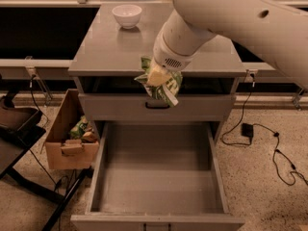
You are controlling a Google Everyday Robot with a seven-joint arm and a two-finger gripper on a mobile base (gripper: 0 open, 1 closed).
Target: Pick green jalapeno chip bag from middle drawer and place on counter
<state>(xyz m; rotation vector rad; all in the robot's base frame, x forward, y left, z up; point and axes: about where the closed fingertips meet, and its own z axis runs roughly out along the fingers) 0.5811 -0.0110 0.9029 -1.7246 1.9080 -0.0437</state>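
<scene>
My gripper [157, 76] is shut on the green jalapeno chip bag [166, 88], which hangs crumpled below it with its white band at the lower end. Bag and gripper hover at the front edge of the grey counter [110, 47], above the shallow upper drawer front [192, 109]. The middle drawer [159, 172] is pulled wide open below and its grey floor is bare. My large white arm [231, 18] reaches in from the upper right and hides part of the counter.
A white bowl [127, 15] stands at the counter's back left. A cardboard box [72, 134] with small greenish packets sits on the floor left of the cabinet. A black chair base [19, 129] is at the far left. Cables [269, 143] lie on the floor at right.
</scene>
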